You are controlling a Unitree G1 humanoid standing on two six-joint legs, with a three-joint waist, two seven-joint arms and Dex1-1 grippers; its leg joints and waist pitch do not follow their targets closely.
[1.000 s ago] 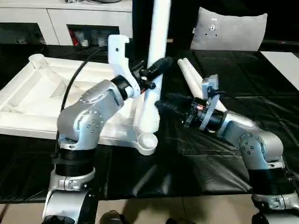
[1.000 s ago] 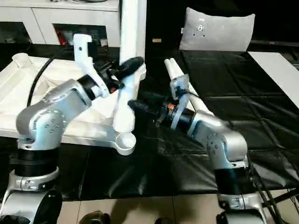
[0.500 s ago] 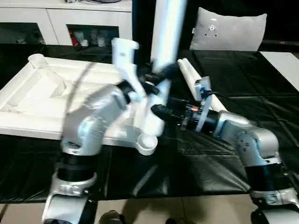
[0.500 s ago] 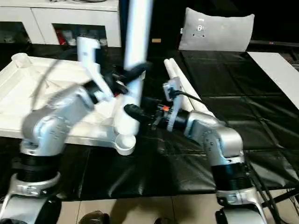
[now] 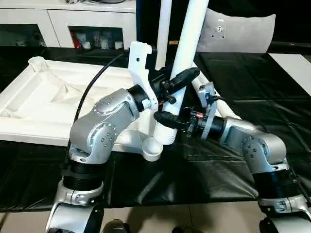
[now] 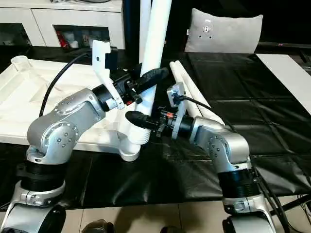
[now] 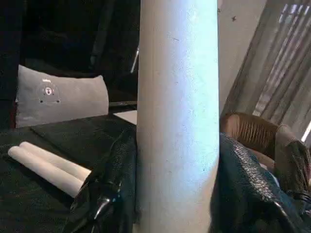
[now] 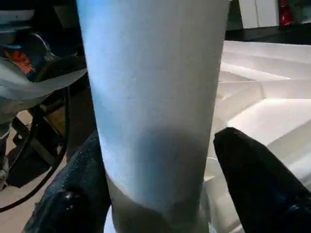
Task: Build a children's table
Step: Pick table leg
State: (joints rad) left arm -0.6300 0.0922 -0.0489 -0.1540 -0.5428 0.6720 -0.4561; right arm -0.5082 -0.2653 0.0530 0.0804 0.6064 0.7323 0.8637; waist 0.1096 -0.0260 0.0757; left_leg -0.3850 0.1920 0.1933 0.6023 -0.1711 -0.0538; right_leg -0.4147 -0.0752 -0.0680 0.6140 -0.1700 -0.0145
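Observation:
The white table top (image 5: 43,104) lies upside down on the black mat, ribbed underside up. My left gripper (image 5: 179,80) is shut on a long white leg (image 5: 190,39) that leans toward the upper right. The leg's lower end (image 5: 165,133) hangs just above and behind the near right corner socket (image 5: 151,146); I cannot tell whether it touches. My right gripper (image 5: 165,118) clasps that lower part, a finger (image 8: 73,194) on each side. A second leg (image 5: 164,24) stands upright behind. Two more legs (image 6: 190,92) lie on the mat behind my right forearm.
A grey cushion (image 5: 240,31) sits at the back right, a white cabinet with glass doors (image 5: 73,22) along the back left, and a flat white board (image 5: 296,68) at the right edge. The black mat (image 5: 194,179) ends at the tiled floor near my base.
My left gripper has swung the held leg from nearly upright to leaning right and moved right. My right gripper has reached left and closed around the leg's lower part.

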